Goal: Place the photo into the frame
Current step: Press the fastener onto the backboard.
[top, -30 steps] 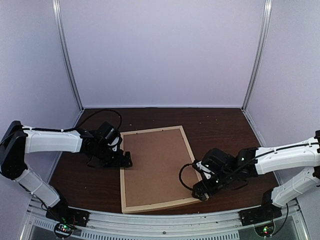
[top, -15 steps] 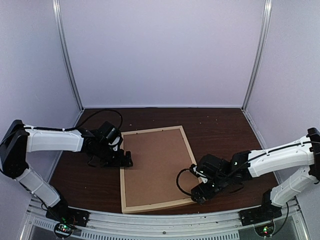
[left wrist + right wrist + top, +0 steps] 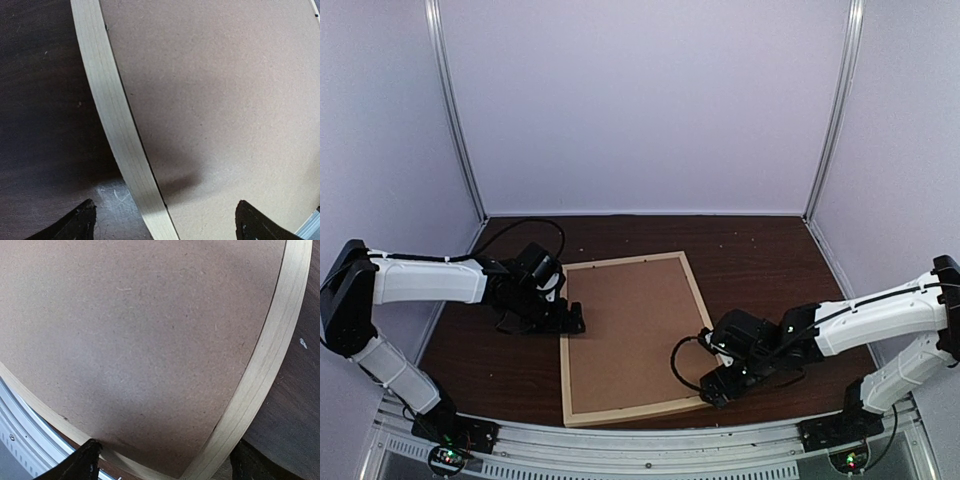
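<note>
The frame (image 3: 698, 296), thin pale wood, lies flat on the dark table with a brown backing board (image 3: 630, 335) filling it. The photo is hidden. My left gripper (image 3: 575, 322) is open at the frame's left rail. In the left wrist view that rail (image 3: 115, 125) runs between the fingers of the left gripper (image 3: 164, 203), with board (image 3: 215, 100) to its right. My right gripper (image 3: 712, 392) is open low over the frame's near right corner. In the right wrist view the right gripper (image 3: 164, 444) spans the corner rail (image 3: 270, 355) and the board (image 3: 150, 330).
A metal rail (image 3: 650, 440) runs along the table's near edge, close to the frame's front side, and shows in the right wrist view (image 3: 15, 430). Pale enclosure walls stand behind and at both sides. Bare dark table (image 3: 760, 260) lies right of the frame.
My right arm has dropped a little over the frame's near right corner. The left arm, frame and board have stayed put.
</note>
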You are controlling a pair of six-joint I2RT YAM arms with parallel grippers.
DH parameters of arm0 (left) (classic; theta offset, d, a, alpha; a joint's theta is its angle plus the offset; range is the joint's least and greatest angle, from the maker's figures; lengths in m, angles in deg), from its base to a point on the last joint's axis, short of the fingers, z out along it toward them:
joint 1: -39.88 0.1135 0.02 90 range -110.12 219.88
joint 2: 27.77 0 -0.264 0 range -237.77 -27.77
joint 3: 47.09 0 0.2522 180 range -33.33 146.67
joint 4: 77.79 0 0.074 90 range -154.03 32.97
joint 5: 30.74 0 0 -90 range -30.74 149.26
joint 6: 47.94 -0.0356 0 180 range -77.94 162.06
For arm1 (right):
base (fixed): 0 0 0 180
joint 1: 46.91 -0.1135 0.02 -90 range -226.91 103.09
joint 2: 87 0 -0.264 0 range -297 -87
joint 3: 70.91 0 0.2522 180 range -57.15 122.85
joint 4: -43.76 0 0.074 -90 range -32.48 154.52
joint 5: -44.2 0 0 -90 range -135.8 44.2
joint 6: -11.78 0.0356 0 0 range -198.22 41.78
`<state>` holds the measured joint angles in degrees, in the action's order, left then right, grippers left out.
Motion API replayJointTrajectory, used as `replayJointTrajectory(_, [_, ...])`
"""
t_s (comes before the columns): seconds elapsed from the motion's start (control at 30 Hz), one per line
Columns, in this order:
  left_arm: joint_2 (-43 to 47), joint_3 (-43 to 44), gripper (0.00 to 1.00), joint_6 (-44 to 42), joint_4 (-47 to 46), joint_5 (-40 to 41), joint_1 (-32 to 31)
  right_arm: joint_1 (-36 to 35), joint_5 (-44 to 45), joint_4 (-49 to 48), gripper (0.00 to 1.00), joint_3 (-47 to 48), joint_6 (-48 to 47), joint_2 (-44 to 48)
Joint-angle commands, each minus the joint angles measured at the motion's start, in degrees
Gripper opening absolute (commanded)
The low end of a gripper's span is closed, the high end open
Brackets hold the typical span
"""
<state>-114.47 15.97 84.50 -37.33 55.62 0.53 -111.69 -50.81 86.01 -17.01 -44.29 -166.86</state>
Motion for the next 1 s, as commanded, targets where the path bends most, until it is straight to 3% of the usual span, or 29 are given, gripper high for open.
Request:
replayJointTrajectory(0.0, [-0.58,0.65,0.98,-1.01,-0.5,0.22,0.51,-0.35,4.16,-3.27,0.89,-1.57,2.12,-1.36])
replayJointTrajectory(0.97, [-0.5,-0.77,0.98,-1.11,-0.12,-0.06,0.51,-0.35,6.46,-7.07,0.85,-3.1,5.5,-3.25])
